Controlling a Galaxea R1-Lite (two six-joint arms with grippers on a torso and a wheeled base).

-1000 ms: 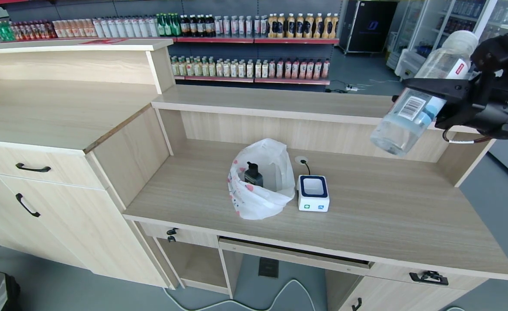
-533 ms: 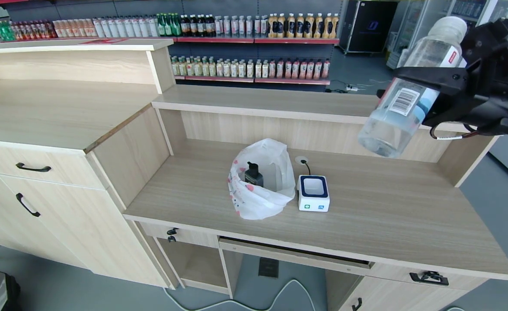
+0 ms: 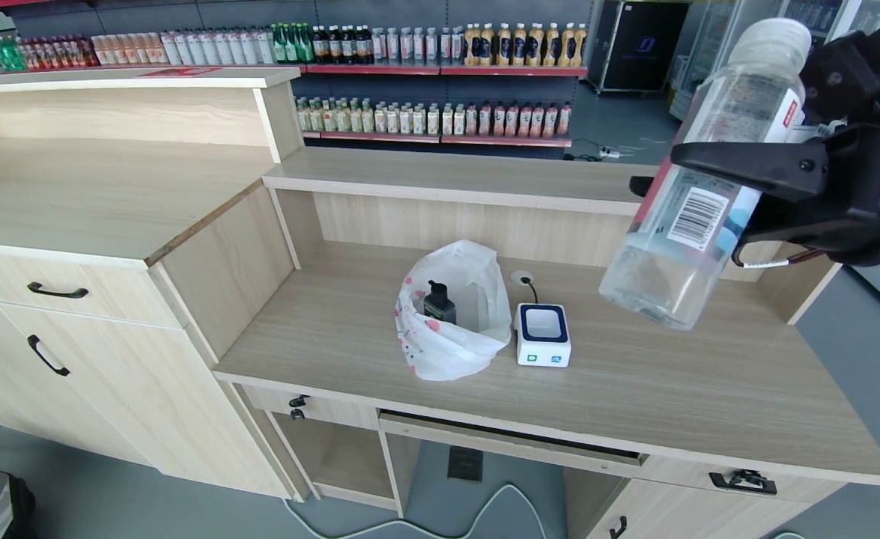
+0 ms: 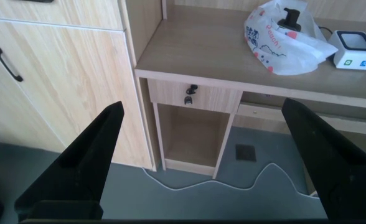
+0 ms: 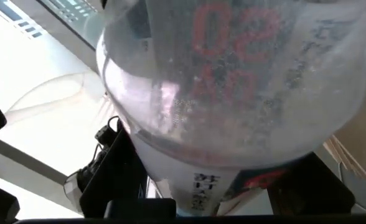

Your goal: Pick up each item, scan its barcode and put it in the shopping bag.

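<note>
My right gripper (image 3: 717, 176) is shut on a clear water bottle (image 3: 698, 180) held high in the air at the right, above the counter's back right part. The bottle is tilted, base down toward the counter, and its barcode label (image 3: 697, 218) faces the head camera. Close up in the right wrist view, the bottle (image 5: 233, 93) is seen between the dark fingers. A white shopping bag (image 3: 451, 311) stands open on the counter with a dark bottle (image 3: 438, 303) inside. The white scanner (image 3: 542, 334) sits just right of the bag. My left gripper (image 4: 201, 168) hangs open, raised above the counter's height in front of the counter's left end.
The wooden counter (image 3: 672, 374) has a raised back ledge and a taller cabinet (image 3: 95, 195) on the left. Drawers and an open knee space lie below the counter. Shelves of drinks (image 3: 410, 45) line the far wall. A cable runs on the floor under the counter.
The right gripper has brought the water bottle leftward, nearer the head camera. The bag, the scanner and the left arm have not moved.
</note>
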